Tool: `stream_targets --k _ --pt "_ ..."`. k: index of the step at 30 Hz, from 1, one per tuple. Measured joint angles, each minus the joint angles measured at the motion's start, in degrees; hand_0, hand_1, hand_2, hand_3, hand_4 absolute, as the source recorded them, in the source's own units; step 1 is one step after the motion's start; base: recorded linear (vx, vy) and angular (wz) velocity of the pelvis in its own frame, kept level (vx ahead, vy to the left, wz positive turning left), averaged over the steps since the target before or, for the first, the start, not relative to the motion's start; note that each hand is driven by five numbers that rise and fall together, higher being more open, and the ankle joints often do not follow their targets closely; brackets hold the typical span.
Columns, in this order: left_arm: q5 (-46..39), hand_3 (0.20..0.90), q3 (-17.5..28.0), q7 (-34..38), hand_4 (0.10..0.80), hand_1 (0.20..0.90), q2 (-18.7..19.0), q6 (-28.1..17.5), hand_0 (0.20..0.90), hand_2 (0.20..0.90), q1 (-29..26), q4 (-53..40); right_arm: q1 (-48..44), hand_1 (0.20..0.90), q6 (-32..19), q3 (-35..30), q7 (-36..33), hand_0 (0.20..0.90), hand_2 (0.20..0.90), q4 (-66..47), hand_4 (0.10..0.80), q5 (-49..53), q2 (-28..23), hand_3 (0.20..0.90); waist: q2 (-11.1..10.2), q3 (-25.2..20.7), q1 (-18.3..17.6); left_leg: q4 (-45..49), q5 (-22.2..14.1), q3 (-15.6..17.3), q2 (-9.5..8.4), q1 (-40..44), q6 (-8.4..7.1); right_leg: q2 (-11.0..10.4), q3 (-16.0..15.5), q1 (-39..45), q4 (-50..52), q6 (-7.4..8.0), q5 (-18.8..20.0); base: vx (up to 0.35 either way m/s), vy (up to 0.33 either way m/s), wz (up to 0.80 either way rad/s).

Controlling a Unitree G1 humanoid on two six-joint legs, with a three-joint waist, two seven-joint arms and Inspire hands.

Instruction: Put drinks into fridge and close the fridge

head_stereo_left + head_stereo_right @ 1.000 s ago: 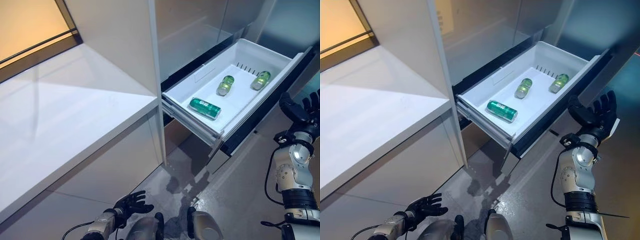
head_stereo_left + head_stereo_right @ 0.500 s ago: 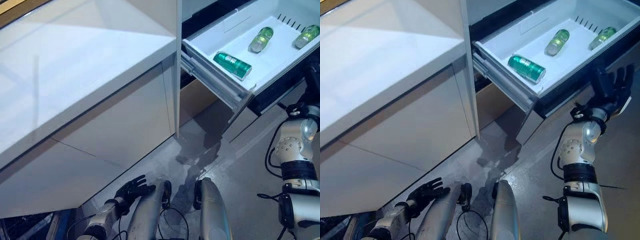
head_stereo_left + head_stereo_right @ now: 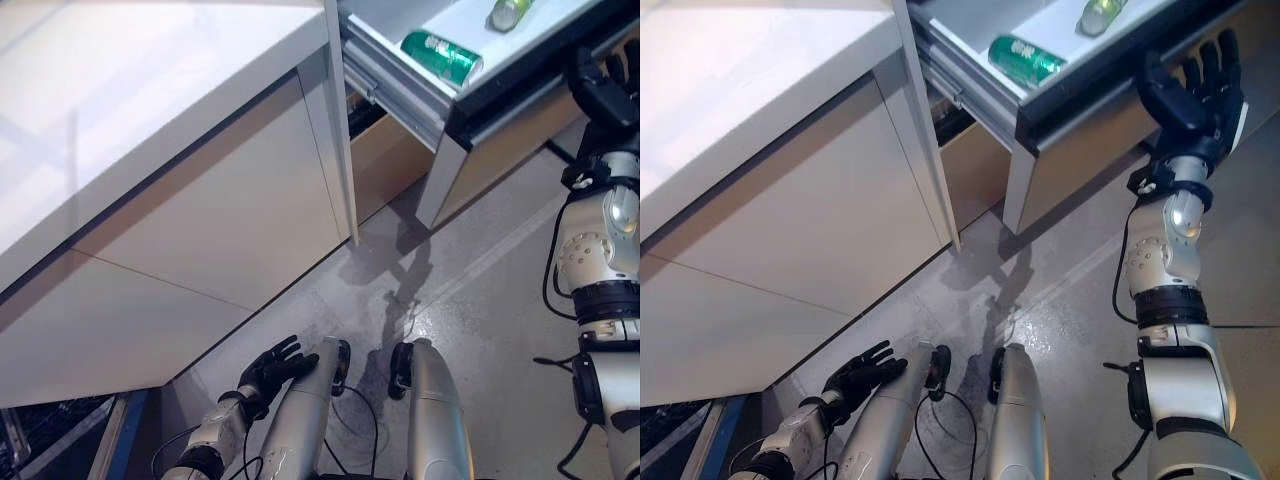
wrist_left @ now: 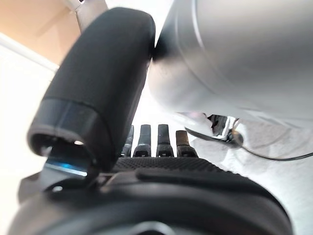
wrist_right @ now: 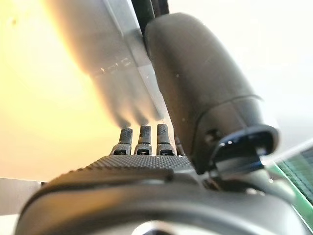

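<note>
The fridge's white drawer [image 3: 392, 68] stands pulled out at the upper right. A green can [image 3: 441, 55] lies on its side in it near the front corner, and a second green drink [image 3: 508, 12] lies farther back. My right hand [image 3: 1195, 92] is open, raised with straight fingers [image 5: 142, 138] close before the drawer's front panel [image 3: 505, 125]; I cannot tell if they touch it. My left hand [image 3: 270, 366] hangs low by the floor, open and empty, fingers [image 4: 156, 141] straight.
A white counter [image 3: 120, 100] runs along the left, with pale cabinet fronts [image 3: 220, 230] under it. A narrow white upright [image 3: 340, 130] separates the cabinet from the fridge. Grey floor [image 3: 480, 300] lies in front of the drawer.
The camera has tilted down, so the whole picture shifted. My right hand now stands lower, level with the drawer's front panel. The left hand stays low.
</note>
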Motion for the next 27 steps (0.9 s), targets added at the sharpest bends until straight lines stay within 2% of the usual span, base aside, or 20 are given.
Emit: stream_targets --k 1,6,10,15,20,22,25,27 --pt "0.0 0.900 0.0 0.0 0.800 0.900 0.0 0.0 0.900 0.900 -0.1 0.0 -0.9 0.900 0.9 1.2 0.4 0.900 0.900 0.7 0.800 -0.4 -0.7 0.900 0.0 0.0 0.3 -0.2 0.4 -0.6 0.07 -0.1 -0.59 0.0 -0.4 0.0 0.0 -0.01 0.0 -0.013 0.011 -0.03" --pt "0.0 0.900 0.0 0.0 0.800 0.900 -0.1 -0.2 0.900 0.900 -0.5 0.0 -7.2 0.900 4.0 7.0 1.8 0.900 0.900 5.4 0.800 -5.0 -2.4 0.900 -0.1 0.1 1.9 -0.8 0.7 -1.8 0.04 -0.1 -0.64 -0.6 -2.5 0.6 -0.3 -1.16 -0.5 0.021 -0.001 0.19" --pt "0.1 0.900 0.0 -0.1 0.800 0.900 -0.3 -0.1 0.900 0.900 -0.8 0.1 -9.4 0.900 6.2 13.1 3.6 0.900 0.900 8.1 0.800 -9.3 -3.5 0.900 -0.2 0.2 3.1 -1.3 0.7 -2.7 -0.12 0.4 -0.70 -0.9 -3.7 1.8 -0.8 -1.11 -0.8 0.051 -0.009 0.15" --pt "0.3 0.900 0.2 -0.2 0.800 0.900 0.1 0.0 0.900 0.900 -1.0 1.2 -10.3 0.900 8.6 16.8 7.2 0.900 0.900 10.5 0.800 -12.8 -3.4 0.900 -0.2 0.8 5.7 -4.0 1.4 -4.1 -0.70 3.4 -1.70 -1.6 -5.5 5.4 -3.0 -0.90 -1.1 0.063 -0.048 0.19" --pt "2.7 0.900 0.2 0.1 0.800 0.900 2.7 0.8 0.900 0.900 -0.8 4.8 -11.5 0.900 8.8 17.6 9.3 0.900 0.900 10.7 0.800 -13.9 -3.3 0.900 -0.8 1.2 7.6 -5.1 1.5 -5.1 -0.96 4.9 -1.74 -1.8 -6.6 7.3 -4.4 -0.73 -1.2 0.040 -0.076 0.14" --pt "3.3 0.900 0.1 0.1 0.800 0.900 4.7 1.3 0.900 0.900 0.4 5.8 -11.5 0.900 8.8 17.6 8.6 0.900 0.900 10.9 0.800 -13.7 -3.3 0.900 -1.7 1.7 8.4 -5.9 1.7 -5.4 -0.92 5.9 -1.79 -1.8 -6.8 8.5 -5.4 -0.45 -1.0 0.022 -0.080 0.07" --pt "3.5 0.900 0.2 0.1 0.800 0.900 5.6 1.3 0.900 0.900 1.8 6.8 -11.2 0.900 8.4 17.1 7.3 0.900 0.900 10.8 0.800 -13.6 -2.7 0.900 -2.2 2.0 8.6 -7.7 2.1 -5.4 -0.97 7.7 -0.97 -1.7 -6.7 10.4 -7.6 0.15 -0.3 0.004 -0.073 0.03" --pt "4.3 0.900 0.1 0.1 0.800 0.900 5.7 1.3 0.900 0.900 1.6 6.7 -9.1 0.900 7.7 14.9 7.1 0.900 0.900 9.1 0.800 -13.2 -2.5 0.900 -2.9 2.2 8.2 -11.2 3.9 -5.2 -0.71 9.7 -0.65 -1.4 -6.6 12.2 -11.0 0.69 1.4 -0.057 -0.069 0.00"
